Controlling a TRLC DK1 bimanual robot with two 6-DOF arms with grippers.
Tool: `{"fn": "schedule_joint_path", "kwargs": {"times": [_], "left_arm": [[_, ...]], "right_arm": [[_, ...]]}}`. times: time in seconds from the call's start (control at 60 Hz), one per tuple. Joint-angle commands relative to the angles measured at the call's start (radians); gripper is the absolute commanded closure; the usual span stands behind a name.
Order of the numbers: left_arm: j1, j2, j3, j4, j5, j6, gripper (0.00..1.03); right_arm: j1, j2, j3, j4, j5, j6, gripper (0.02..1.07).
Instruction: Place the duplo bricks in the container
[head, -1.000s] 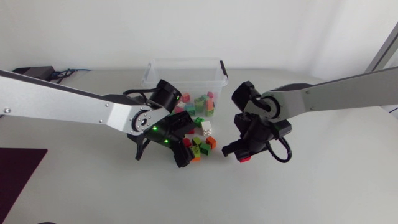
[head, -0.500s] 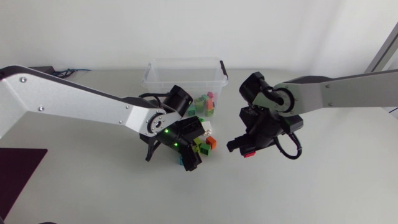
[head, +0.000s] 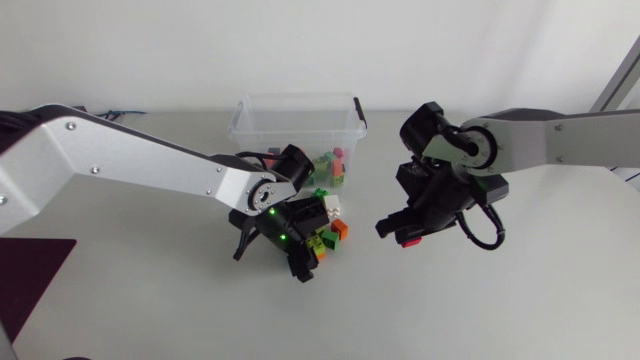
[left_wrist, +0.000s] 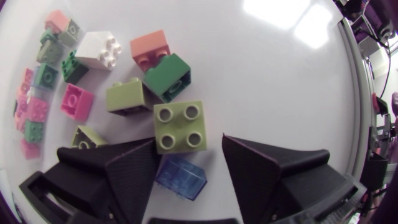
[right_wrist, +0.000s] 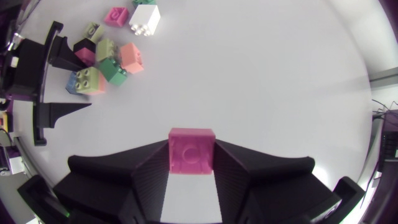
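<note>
The counter (head: 520, 300) is a smooth white surface with a soft sheen; it throws back bright patches of light. The container (head: 250, 115) is clear, glossy plastic. The bricks are hard, smooth plastic with a slight shine: the lime brick (left_wrist: 179, 127), the white brick (left_wrist: 102, 50) and the pink brick (right_wrist: 191, 151) are solid in colour, while the blue brick (left_wrist: 180, 177) looks see-through. The left arm (head: 130, 165) and right arm (head: 570, 140) have silver-grey links with a dull, satin metal look and black joints. The left jaws and right jaws are matt black with a faintly grainy face. A black cable (head: 487, 238) on the right arm looks rubbery and smooth.
</note>
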Motion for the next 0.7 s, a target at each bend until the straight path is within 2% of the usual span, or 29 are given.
{"fn": "schedule_joint_path", "kwargs": {"times": [0.0, 0.033, 0.333, 0.683], "left_arm": [[0.008, 0.043, 0.044, -0.018, 0.015, 0.027, 0.67], [0.011, 0.046, 0.050, -0.020, 0.020, 0.027, 0.70], [0.005, 0.028, 0.053, -0.021, 0.023, 0.021, 0.71], [0.043, -0.204, -0.011, -0.049, 0.029, 0.001, 0.71]], "right_arm": [[-0.007, -0.029, 0.028, -0.030, -0.005, -0.024, 0.73], [-0.008, -0.037, 0.033, -0.037, -0.005, -0.025, 0.73], [-0.031, -0.066, 0.049, -0.057, -0.017, -0.044, 0.73], [-0.031, -0.081, 0.184, -0.023, -0.097, -0.028, 0.73]]}}
